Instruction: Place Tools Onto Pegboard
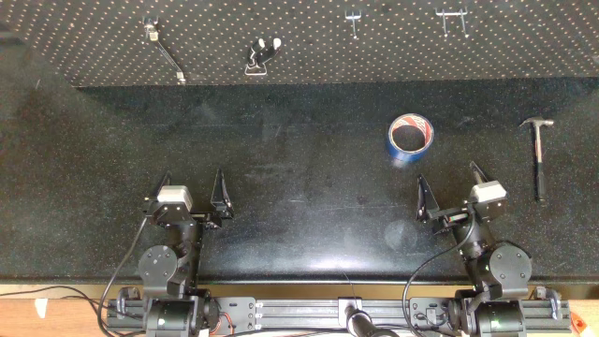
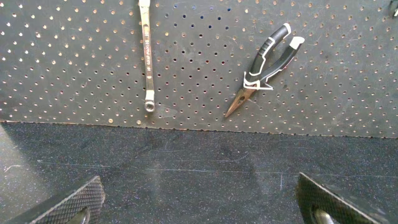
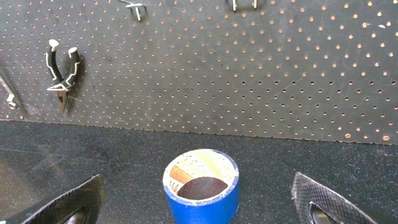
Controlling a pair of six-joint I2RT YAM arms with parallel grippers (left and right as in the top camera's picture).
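hanging already: wrench (image 1: 165,53) and pliers (image 1: 261,54) are sitting on the left part of the pegboard (image 1: 309,47).
waiting: blue tape roll (image 3: 201,186) is lying flat on the counter (image 1: 299,187), hole up. hammer (image 1: 537,159) is lying at the far right, head toward the board.
free hooks: near hook (image 1: 354,21) and far hook (image 1: 452,19) are hanging empty at the board's upper right.
left jaws: standing apart, gripping nothing, facing the wrench and pliers.
right jaws: standing apart, gripping nothing, with the tape roll sitting dead ahead between them.
step (my read): right arm is lining up on the tape roll. nothing is being lifted yet.
grip: i'm suggesting one finger inside the core and one outside, pinching a single wall, so the hole is staying free for the hook.
hang: tilting the roll upright while carrying it, then threading the core over the near hook. opening only once it is hanging on its own.
risk: a shallow pinch is likely letting the roll swing or slip. clamping across the whole roll is probably blocking the hole.
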